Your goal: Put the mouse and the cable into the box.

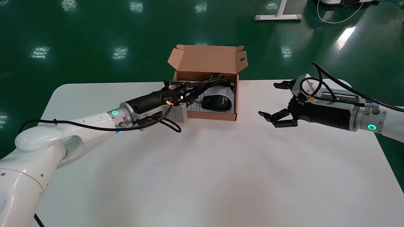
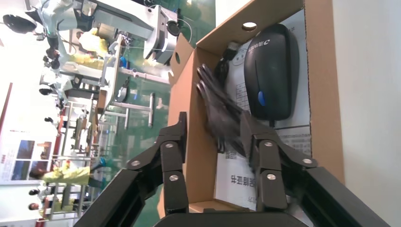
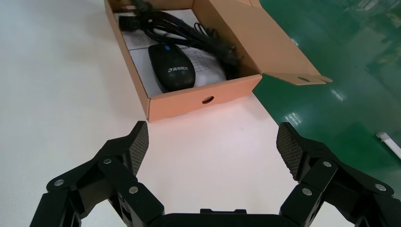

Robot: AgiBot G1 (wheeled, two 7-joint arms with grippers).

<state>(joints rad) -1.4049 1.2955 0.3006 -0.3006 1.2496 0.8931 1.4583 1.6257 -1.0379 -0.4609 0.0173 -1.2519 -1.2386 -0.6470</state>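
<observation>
An open cardboard box stands at the table's far middle, lid raised. Inside lies a black mouse on a printed leaflet, with a bundled black cable across the back of the box. My left gripper is open at the box's left wall, both fingers reaching over it at the cable's end. The mouse lies just beyond. My right gripper hovers open and empty to the right of the box. Its wrist view shows the gripper, box, mouse and cable.
The white table stretches wide in front of the box. Green floor begins right behind the box at the table's far edge. A white stand foot sits far off on the floor.
</observation>
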